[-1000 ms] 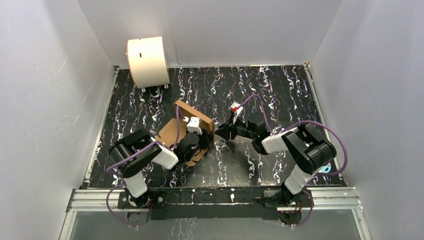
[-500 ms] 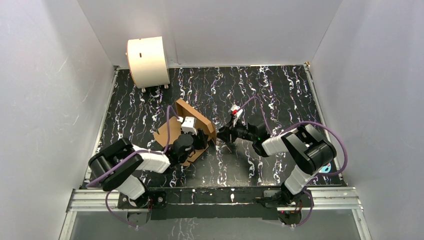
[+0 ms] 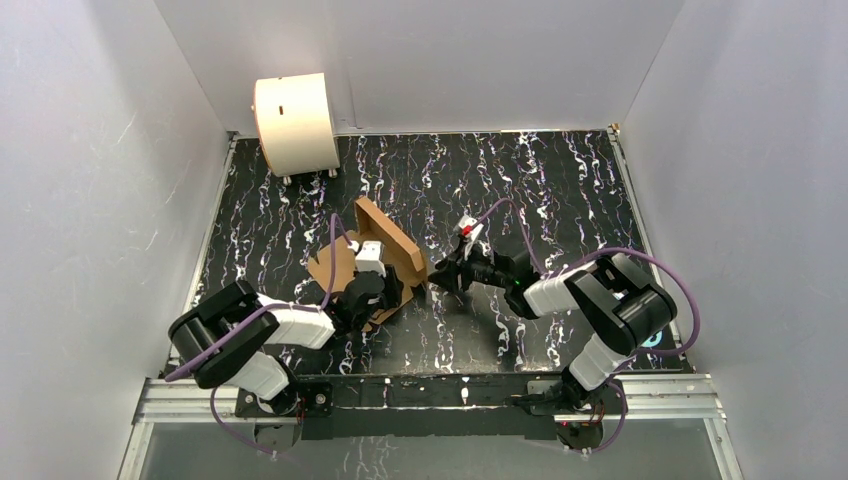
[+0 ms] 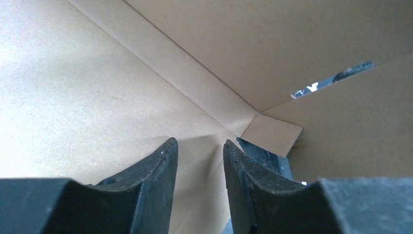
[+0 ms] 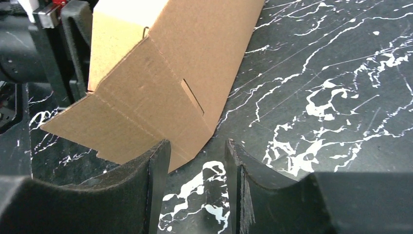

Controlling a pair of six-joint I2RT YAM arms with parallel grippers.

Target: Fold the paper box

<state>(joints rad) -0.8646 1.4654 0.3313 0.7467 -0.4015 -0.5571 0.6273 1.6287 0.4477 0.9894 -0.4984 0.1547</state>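
- Your left claw [image 4: 199, 145] has drawn back a little inside the paper box [image 3: 390, 236], partly open, empty.
- Your right claw [image 5: 197, 146], half-open, empty, has neared its raised wall: folding underway.

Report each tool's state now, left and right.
Left tool: open, inside the paper box, nothing gripped.
Right tool: open and empty, just outside the box's near corner.
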